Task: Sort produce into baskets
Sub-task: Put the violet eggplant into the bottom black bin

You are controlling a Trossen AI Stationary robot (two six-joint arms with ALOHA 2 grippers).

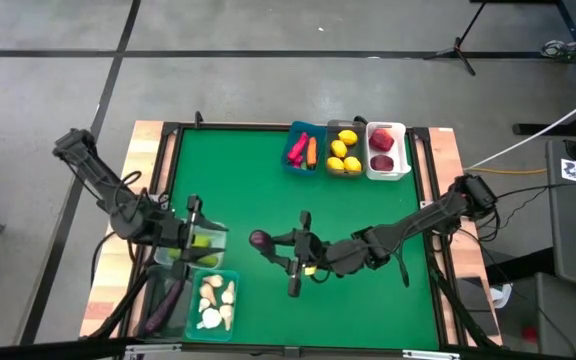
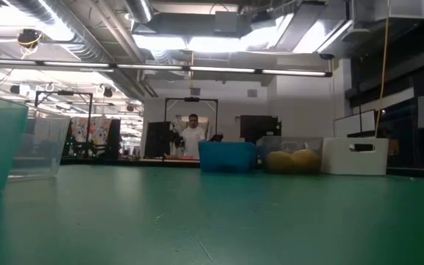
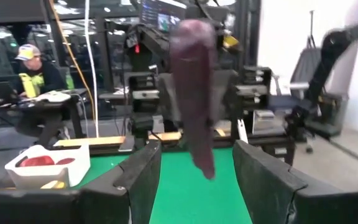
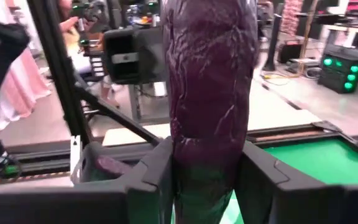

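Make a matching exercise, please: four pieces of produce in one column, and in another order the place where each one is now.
Things:
1. lemons
2. garlic
3. carrot
4. centre eggplant

Places:
a. in the teal basket
b. in the right gripper
c. in the blue basket
d. in the grey-clear basket

Pairs: 1-d, 2-a, 3-c, 4-b

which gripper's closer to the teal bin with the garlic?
Left. The left gripper sits just beyond the teal bin, over the neighbouring bin. The right gripper, holding an eggplant, is out mid-table.
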